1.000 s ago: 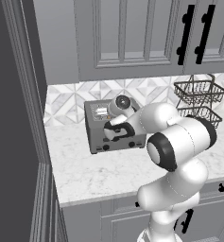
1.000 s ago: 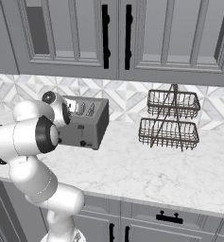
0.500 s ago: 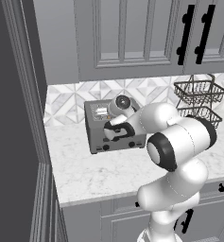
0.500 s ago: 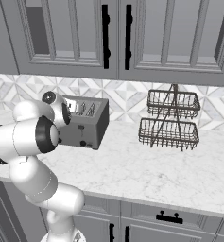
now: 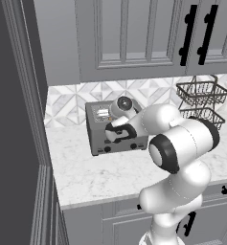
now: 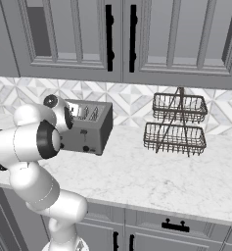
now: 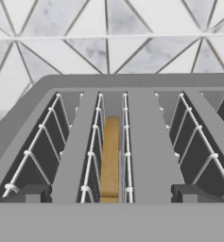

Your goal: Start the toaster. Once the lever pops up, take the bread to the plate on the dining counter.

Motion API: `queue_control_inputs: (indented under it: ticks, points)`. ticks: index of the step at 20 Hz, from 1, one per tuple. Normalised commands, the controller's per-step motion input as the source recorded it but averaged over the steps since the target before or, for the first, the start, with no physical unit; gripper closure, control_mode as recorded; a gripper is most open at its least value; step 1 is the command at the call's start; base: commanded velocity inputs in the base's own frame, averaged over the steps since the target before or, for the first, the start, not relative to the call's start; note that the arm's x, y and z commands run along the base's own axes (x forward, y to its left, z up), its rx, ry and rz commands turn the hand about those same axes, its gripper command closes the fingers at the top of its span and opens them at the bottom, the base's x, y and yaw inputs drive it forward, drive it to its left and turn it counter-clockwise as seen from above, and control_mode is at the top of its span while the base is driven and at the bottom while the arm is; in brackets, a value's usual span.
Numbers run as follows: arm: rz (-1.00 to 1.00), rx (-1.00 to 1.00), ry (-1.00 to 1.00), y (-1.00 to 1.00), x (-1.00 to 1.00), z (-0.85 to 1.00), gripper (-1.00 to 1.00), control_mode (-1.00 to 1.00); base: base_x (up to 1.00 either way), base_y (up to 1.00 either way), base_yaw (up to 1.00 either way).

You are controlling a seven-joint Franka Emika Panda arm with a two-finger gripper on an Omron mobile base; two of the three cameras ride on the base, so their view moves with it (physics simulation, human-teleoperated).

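The gripper hangs just over the toaster, fingers spread to their widest and gripping nothing; one dark fingertip stands at each side of the hand view, with the slots running away between them. Straight ahead of the hand and between its tips, the bread sits upright in one slot, a golden-tan edge framed by white wire guides. The slots on either side of it hold nothing. Past the toaster's far rim lies the triangle-patterned backsplash.

The left base view gives what the hand camera cannot: the toaster's front face, below the hand, with black levers and knobs, partly covered by the wrist. The toaster stands on a marble wall counter under grey cabinets.

In the right base view the toaster shows its side wall and top slots, the arm crowding its near end. Well off to the hand's right stands a two-tier wire basket, both tiers holding nothing.
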Motion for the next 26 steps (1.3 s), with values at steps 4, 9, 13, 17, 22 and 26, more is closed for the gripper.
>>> queue_control_inputs:
  ticks: [4, 9, 13, 17, 22, 26]
  points:
    - [0.00, 0.00, 0.00, 0.00, 0.00, 0.00, -1.00, -1.00, 0.00, 0.00, 0.00]
    - [0.00, 0.00, 0.00, 0.00, 0.00, 0.00, -1.00, -1.00, 0.00, 0.00, 0.00]
    - [0.00, 0.00, 0.00, 0.00, 0.00, 0.00, -1.00, -1.00, 0.00, 0.00, 0.00]
    - [0.00, 0.00, 0.00, 0.00, 0.00, 0.00, -1.00, -1.00, 0.00, 0.00, 0.00]
    - [0.00, 0.00, 0.00, 0.00, 0.00, 0.00, -1.00, -1.00, 0.00, 0.00, 0.00]
    - [0.00, 0.00, 0.00, 0.00, 0.00, 0.00, -1.00, -1.00, 0.00, 0.00, 0.00]
